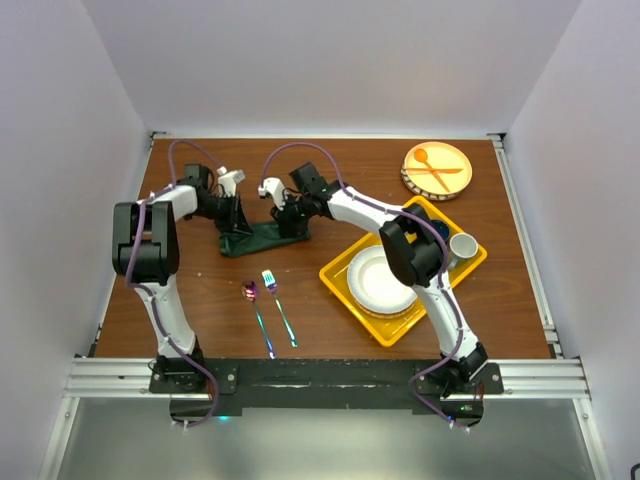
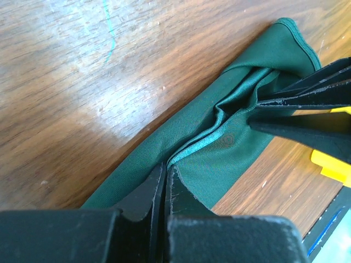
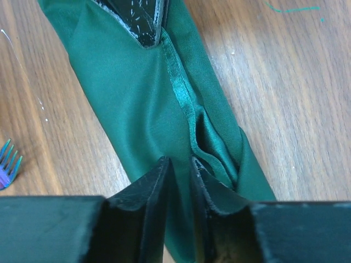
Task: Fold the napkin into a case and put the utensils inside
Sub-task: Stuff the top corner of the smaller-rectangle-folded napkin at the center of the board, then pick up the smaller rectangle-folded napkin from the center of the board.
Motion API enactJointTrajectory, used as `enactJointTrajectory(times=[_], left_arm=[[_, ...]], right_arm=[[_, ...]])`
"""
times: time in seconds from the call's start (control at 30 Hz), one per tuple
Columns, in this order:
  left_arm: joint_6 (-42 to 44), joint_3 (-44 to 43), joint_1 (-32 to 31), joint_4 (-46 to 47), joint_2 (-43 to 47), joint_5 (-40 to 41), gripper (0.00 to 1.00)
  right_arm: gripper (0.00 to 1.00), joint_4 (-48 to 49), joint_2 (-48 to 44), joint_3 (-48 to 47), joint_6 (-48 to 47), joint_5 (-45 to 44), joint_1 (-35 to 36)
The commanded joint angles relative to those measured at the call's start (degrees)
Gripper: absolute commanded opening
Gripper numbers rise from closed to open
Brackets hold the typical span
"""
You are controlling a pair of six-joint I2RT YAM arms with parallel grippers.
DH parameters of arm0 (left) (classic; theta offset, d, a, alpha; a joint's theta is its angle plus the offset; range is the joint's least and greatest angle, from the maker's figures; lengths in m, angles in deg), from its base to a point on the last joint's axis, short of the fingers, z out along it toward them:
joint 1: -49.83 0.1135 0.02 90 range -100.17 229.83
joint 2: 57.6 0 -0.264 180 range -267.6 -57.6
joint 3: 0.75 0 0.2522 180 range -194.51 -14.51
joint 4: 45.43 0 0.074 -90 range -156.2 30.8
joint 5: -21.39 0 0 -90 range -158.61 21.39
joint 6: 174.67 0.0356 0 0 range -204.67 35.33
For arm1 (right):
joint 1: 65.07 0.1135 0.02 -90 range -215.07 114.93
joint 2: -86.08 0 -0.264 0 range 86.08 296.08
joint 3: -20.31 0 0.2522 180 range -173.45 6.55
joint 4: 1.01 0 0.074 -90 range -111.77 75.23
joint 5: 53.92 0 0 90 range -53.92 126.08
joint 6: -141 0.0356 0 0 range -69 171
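Observation:
The dark green napkin point(image 1: 262, 240) lies bunched into a narrow folded strip on the wooden table, stretched between both grippers. My left gripper point(image 1: 233, 226) is shut on the strip's left end; in the left wrist view its jaws point(image 2: 164, 171) pinch a raised fold of the napkin point(image 2: 219, 142). My right gripper point(image 1: 293, 224) is slightly open at the right end, with cloth between its jaws point(image 3: 181, 164) in the right wrist view, where the napkin point(image 3: 131, 104) runs up to the left gripper's fingers point(image 3: 143, 19). The iridescent spoon point(image 1: 251, 293) and fork point(image 1: 270, 281) lie side by side nearer the arms' bases.
A yellow tray point(image 1: 340, 272) at the right holds a white plate point(image 1: 380, 280), a cup point(image 1: 461, 246) and a dark bowl. A round plate point(image 1: 437, 170) with an orange spoon and fork sits at the back right. Fork tines point(image 3: 8, 161) show in front of the napkin.

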Motion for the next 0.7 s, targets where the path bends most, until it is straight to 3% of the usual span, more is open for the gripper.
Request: enactJointTrajectory(times=[0.0,0.4,0.5,0.67], left_arm=[[-1.3,2.47,-0.35,2.21,-0.71,2.26,0.0],[-4.03,4.23,-0.35,2.04,2.01,0.25,0.0],[-4.03,4.58,0.61,4.58,3.76,-5.11,0.11],[-3.94,3.54,2.64,10.47,6.06,-13.29,0.38]], right_arm=[[0.29,0.54,-4.7,-2.74,4.3,1.12,0.13],[0.25,2.31,1.19,-3.63,2.3,-1.68,0.49],[0.23,2.48,1.45,-2.13,0.36,-2.83,0.4],[0.21,2.83,1.63,-0.28,-1.84,-3.88,0.31]])
